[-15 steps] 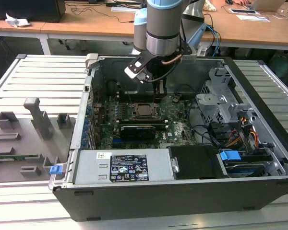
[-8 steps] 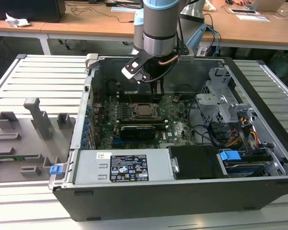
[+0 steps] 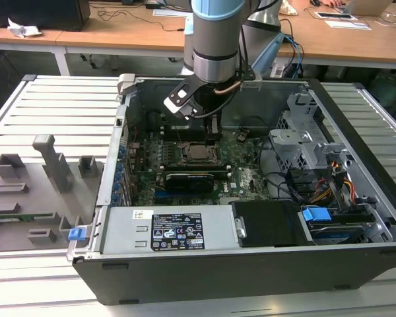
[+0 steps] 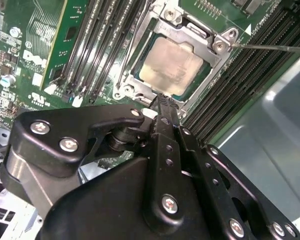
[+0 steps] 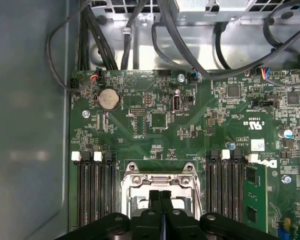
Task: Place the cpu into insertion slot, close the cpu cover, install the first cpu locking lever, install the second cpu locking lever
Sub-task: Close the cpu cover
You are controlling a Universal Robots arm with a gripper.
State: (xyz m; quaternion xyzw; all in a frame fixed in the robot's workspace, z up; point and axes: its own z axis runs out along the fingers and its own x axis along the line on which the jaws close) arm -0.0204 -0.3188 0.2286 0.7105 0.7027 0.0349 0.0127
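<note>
Even light; perhaps faint glare on cpu (image 4: 172, 67)

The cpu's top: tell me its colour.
The cpu has a pale silver-beige top, clearest in the second wrist view.

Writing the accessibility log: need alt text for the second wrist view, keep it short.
The cpu, pale metal top up, sits in the insertion slot with the grey cpu cover framing it, on a green board between rows of black memory slots. The black gripper, fingers together, points its tip at the socket's edge.
</note>
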